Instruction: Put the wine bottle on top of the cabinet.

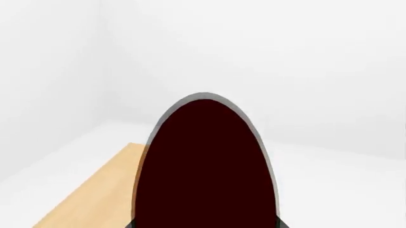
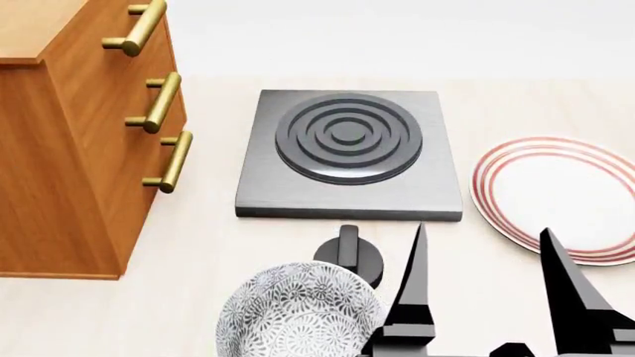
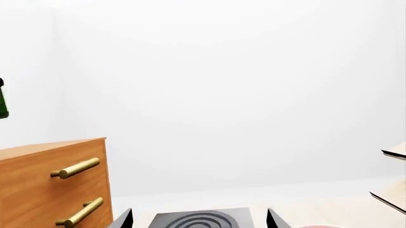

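In the left wrist view the wine bottle [image 1: 206, 166] fills the middle as a big dark oval, seen close up. My left gripper [image 1: 204, 224] is shut on it, with a fingertip showing at each side of the glass. The cabinet's light wooden top [image 1: 95, 190] lies below and beside the bottle. The reddish-brown cabinet [image 2: 70, 163] with brass handles stands at the left of the head view; it also shows in the right wrist view [image 3: 38, 185], where a sliver of green bottle [image 3: 3, 99] hangs above it. My right gripper [image 2: 483, 232] [image 3: 199, 219] is open and empty over the table.
A grey stove plate [image 2: 347, 152] with rings sits mid-table. A red-rimmed white plate [image 2: 555, 197] lies to the right. A patterned bowl [image 2: 297, 312] and a small black knob [image 2: 347, 253] sit near the front. A pale rack [image 3: 393, 175] shows at the far right.
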### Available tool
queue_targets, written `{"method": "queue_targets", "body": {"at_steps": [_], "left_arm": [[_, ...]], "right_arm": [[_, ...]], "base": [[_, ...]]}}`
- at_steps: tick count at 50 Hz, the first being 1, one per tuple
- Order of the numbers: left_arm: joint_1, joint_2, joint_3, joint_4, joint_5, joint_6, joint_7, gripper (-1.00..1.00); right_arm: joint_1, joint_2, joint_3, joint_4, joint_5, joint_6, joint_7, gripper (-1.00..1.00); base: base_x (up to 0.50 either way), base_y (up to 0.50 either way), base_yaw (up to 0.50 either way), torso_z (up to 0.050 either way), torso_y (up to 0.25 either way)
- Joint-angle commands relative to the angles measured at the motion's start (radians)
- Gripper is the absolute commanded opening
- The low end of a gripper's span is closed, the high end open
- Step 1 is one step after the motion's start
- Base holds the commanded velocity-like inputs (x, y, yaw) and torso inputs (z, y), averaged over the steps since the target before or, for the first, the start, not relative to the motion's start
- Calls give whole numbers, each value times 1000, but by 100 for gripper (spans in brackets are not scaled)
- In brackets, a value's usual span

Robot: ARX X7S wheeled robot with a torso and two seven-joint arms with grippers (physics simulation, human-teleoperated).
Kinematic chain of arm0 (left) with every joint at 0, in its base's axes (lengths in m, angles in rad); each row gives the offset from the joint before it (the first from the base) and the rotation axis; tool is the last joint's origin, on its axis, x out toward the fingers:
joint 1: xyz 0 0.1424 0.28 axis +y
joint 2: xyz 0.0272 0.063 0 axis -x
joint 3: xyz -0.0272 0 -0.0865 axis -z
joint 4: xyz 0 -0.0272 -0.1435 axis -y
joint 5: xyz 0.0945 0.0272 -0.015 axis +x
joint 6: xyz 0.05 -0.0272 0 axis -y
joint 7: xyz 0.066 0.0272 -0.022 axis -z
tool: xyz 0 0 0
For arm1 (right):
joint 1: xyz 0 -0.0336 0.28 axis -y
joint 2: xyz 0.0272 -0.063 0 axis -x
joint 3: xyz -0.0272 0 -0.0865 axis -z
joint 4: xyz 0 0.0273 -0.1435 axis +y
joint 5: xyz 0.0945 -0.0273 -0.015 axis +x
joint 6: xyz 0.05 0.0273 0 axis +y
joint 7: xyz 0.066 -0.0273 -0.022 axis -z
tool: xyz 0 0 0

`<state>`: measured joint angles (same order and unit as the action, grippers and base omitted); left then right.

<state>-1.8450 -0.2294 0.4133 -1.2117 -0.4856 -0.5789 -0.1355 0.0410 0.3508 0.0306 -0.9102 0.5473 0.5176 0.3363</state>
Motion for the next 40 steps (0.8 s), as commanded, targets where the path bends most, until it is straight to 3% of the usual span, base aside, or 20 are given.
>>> {"method": "queue_targets", "body": {"at_steps": [1, 25, 40], "left_arm": [[45, 15, -23, -5, -15, 34, -16, -100], [189, -1, -41, 60, -35, 32, -43, -100], [186, 17, -28, -22, -15, 67, -21, -100]], "right_arm": [[-2, 10, -6, 4, 3, -10, 9, 100], [-2, 25, -30, 16, 2, -25, 24, 100], [-2, 34, -35, 22, 6, -35, 32, 100]], "base": [[0, 0, 0, 0, 0], [0, 0, 0, 0, 1], [1, 0, 0, 0, 0]]}}
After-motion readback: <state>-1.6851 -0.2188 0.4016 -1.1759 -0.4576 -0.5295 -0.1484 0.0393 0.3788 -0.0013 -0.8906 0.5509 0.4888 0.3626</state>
